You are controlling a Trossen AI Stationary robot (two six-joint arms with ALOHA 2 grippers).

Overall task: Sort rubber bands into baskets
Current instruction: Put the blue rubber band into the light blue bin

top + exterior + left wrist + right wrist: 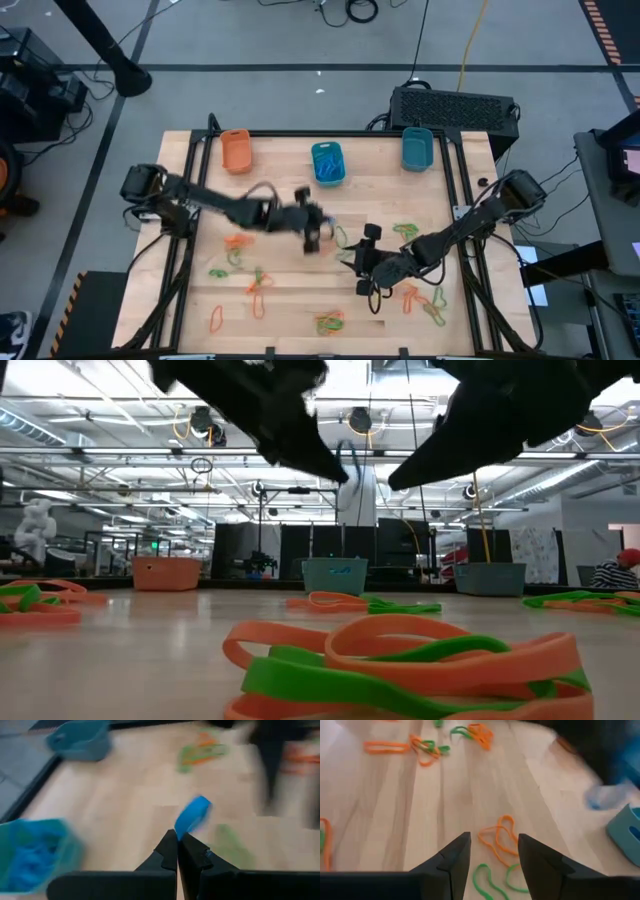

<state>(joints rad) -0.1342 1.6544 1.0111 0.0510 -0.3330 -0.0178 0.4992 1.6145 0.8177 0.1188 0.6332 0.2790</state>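
My left gripper point(313, 238) hovers over the table's middle, shut on a blue rubber band point(193, 815), which also shows in the low view point(346, 460). My right gripper point(364, 261) stands open just to its right, above the table, with nothing between its fingers point(492, 847). An orange rubber band point(499, 838) lies flat on the wood beyond the right fingertips. Along the far edge stand three baskets: an orange one point(236, 150), a teal-blue one holding blue bands point(327, 163) and another teal-blue one point(417, 148). My left gripper pinches one end of the blue rubber band point(181, 831) between its two fingertips. The fingers slant down toward the table. The flattened loop sticks out past the fingertips, lifted clear of the wood.
Orange and green rubber bands lie scattered over the near half of the table point(232, 258), point(330, 321), point(425, 300). A tangle of them lies close to the low camera point(400, 665). A black box point(455, 106) stands behind the far right corner. Black rails point(190, 200) run along both sides.
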